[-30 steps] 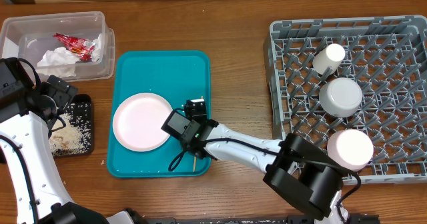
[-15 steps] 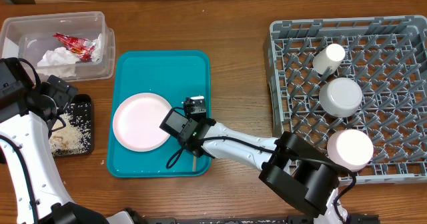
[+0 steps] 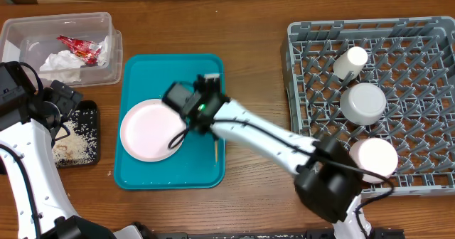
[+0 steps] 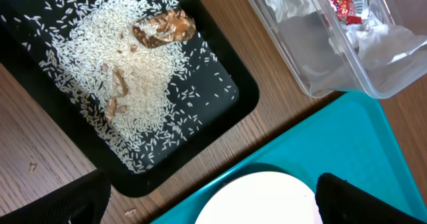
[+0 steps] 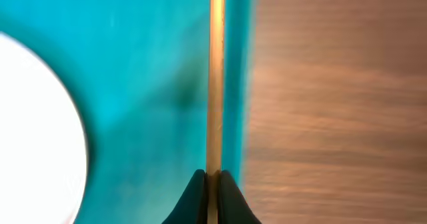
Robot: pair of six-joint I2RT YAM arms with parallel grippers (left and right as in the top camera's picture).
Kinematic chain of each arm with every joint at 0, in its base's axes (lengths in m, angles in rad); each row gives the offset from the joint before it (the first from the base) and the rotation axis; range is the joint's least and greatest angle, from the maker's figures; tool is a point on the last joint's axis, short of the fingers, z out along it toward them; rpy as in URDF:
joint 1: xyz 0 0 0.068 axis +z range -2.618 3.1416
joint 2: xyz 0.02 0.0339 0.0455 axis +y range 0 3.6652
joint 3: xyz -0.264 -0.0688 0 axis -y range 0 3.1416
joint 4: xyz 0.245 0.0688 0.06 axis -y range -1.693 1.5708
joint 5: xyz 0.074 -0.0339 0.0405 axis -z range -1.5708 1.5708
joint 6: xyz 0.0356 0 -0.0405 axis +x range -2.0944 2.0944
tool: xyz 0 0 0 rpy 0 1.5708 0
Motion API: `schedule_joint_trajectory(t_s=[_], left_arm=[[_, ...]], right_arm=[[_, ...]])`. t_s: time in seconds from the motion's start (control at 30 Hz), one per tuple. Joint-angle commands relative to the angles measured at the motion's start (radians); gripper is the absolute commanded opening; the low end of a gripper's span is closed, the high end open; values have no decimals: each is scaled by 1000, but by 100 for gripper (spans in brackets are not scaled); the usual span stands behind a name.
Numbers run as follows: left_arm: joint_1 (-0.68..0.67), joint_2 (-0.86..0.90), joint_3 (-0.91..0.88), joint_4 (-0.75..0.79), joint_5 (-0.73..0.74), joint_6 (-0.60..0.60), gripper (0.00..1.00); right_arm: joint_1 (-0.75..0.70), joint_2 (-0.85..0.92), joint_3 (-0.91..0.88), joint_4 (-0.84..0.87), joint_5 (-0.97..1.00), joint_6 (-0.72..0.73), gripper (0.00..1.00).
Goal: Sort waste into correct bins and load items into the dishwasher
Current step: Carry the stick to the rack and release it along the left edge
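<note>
Two claws show, and they stand quite differently. The right claw [image 5: 212,181] is pressed together on a thin wooden chopstick [image 5: 215,84], its dark tips meeting partway along the stick. The rest of the chopstick runs straight away from the tips, along the edge of the teal tray [image 5: 153,64], with the wooden bench [image 5: 333,104] just beyond. From overhead that arm reaches across the teal tray, blurred, beside the big round pink plate [image 3: 146,129] lying on it. The left claw [image 4: 213,207] is spread as wide as it goes. Its two dark fingers [image 4: 63,204] sit at the lower corners of its own view, nothing is between them, and they touch nothing. It hangs above the black tray [image 4: 223,107], which carries white rice [image 4: 133,84] with brownish bits. Just beside the black tray is the clear tub [image 3: 106,25], holding a crumpled white napkin [image 3: 60,62] and a red wrapper [image 3: 79,48]. Well apart, at the other side of the bench, the grey rack [image 3: 306,89] holds a white cup [image 3: 350,61], a pale bowl [image 3: 363,102] and a pink saucer [image 3: 372,159].
</note>
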Motion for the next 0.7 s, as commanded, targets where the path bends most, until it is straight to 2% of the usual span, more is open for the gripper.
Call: schedule_joint_trajectory(t_s=[0.0,0.17,0.37,0.53,0.67], left_arm=[[0,2,8,1,4,-10,100],[0,2,8,1,4,-10,100],[0,2,8,1,4,-10,100],[0,2,8,1,4,-10,100],[0,2,8,1,4,-10,100]], right_arm=[[-89,-135,73,-45,109,-119,4],[-285,-262,73,-81,66,-257,4],[-554,-294,70,-84,-317,-623,4],[-712,-288,-1,-67,-532,-727,4],[-772,-287,-83,-16,-634,-813,4]])
